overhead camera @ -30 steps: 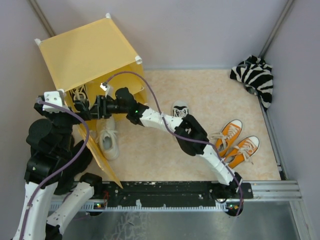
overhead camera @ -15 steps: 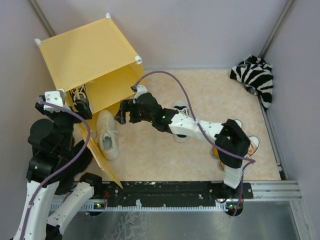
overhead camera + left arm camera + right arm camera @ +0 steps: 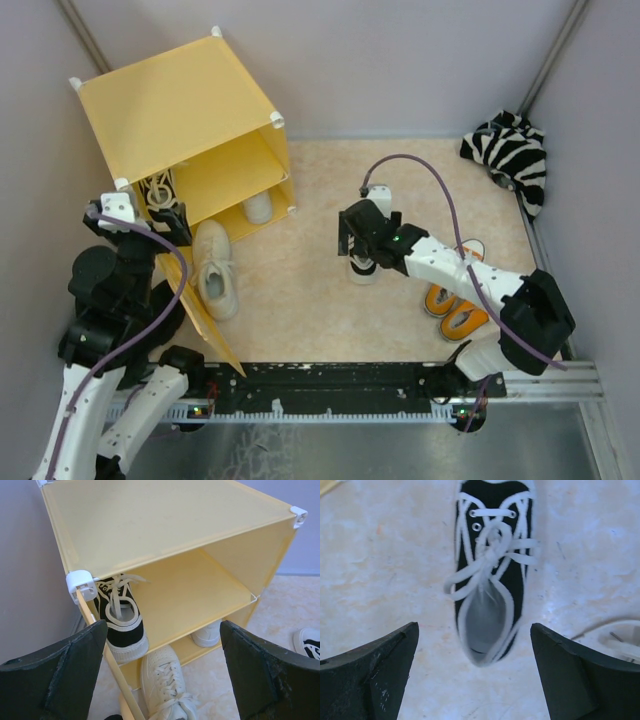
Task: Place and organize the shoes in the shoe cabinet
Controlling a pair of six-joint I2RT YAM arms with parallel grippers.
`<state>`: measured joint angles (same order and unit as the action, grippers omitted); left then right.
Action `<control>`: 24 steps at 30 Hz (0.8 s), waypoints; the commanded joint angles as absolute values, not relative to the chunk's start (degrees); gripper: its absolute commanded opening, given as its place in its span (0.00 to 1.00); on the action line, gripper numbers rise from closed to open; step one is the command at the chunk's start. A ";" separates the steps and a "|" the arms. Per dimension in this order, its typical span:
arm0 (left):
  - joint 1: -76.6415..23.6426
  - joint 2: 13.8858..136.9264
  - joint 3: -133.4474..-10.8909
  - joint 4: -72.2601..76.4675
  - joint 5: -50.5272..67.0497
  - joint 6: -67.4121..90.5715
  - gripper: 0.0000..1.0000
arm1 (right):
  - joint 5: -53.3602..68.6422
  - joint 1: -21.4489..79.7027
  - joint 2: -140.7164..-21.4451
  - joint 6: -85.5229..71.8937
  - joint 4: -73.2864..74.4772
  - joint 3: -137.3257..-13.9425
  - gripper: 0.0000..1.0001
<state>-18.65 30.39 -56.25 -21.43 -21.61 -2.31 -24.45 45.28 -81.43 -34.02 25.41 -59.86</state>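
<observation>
Two hands show, both spread wide and holding nothing. Directly below the right hand, between its fingers, a black-and-white sneaker sits on the table. Ahead of the left hand stands the yellow cabinet, another black-and-white shoe on its shelf, a white sneaker at the opening below. Orange sneakers lie behind the right hand, under its arm.

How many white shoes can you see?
2. One white shoe lies on the floor just in front of the yellow cabinet. The other white shoe sits on its bottom level. More could be hidden inside.
</observation>
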 commanded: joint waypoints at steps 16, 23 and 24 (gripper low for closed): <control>-18.76 28.92 -53.75 -17.41 -19.13 -4.40 0.99 | -12.96 32.44 -86.38 -28.21 19.43 -54.53 0.66; -18.81 29.07 -53.61 -17.49 -19.46 -5.33 0.99 | -7.83 32.43 -90.75 -30.18 13.99 -51.18 0.64; -18.81 29.09 -53.61 -17.57 -19.51 -5.42 0.99 | -7.52 32.43 -91.38 -30.37 13.45 -50.76 0.64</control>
<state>-18.65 29.52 -53.93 -19.22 -19.44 -4.21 -10.90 32.47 -89.73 -30.13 18.59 -52.27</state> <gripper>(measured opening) 0.995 0.641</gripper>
